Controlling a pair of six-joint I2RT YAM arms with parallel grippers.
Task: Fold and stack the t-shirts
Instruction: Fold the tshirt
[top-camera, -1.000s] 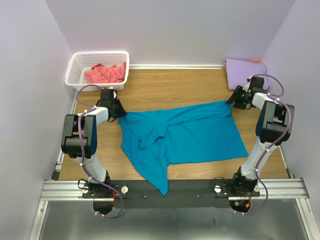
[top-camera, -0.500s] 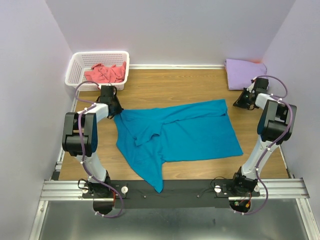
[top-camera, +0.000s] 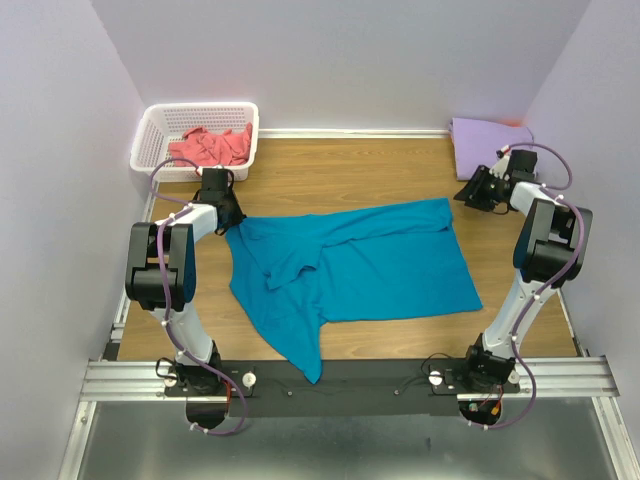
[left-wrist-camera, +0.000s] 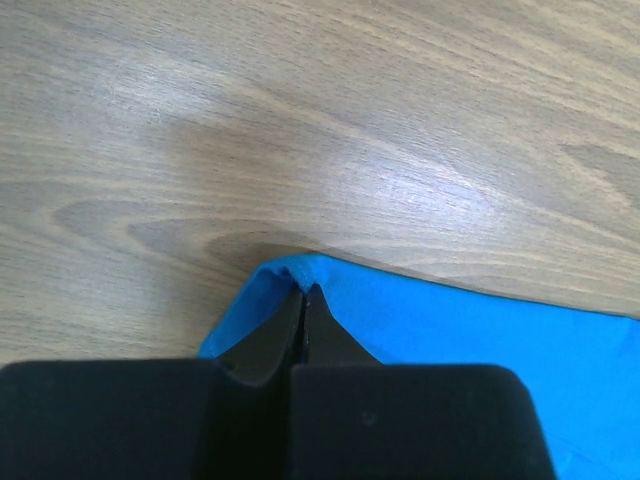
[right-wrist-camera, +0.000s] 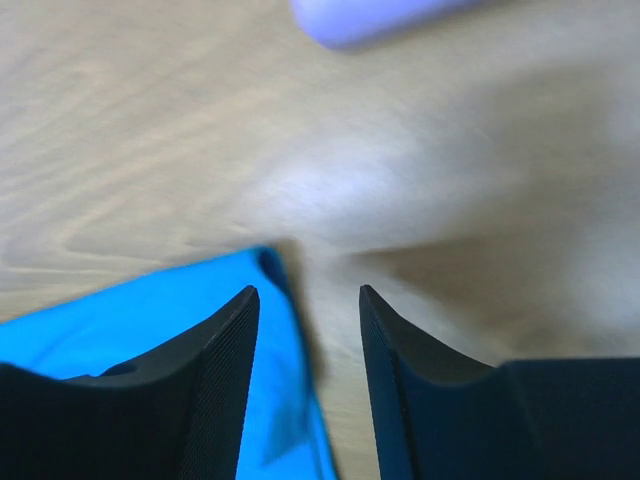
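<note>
Cloth covers the middle of the top view: the teal-blue t-shirt lies spread on the wooden table, rumpled on its left half, with one part trailing toward the bottom edge of the frame. At the shirt's upper-left corner the left tool has its fingers pressed together, clamped on the cloth's folded edge. At the upper right, the right tool stands with its jaws apart over bare wood, just beside the shirt's corner and gripping nothing. The lavender t-shirt lies folded in the upper-right corner of the table. The coral-pink t-shirt sits crumpled in the white basket at upper left.
</note>
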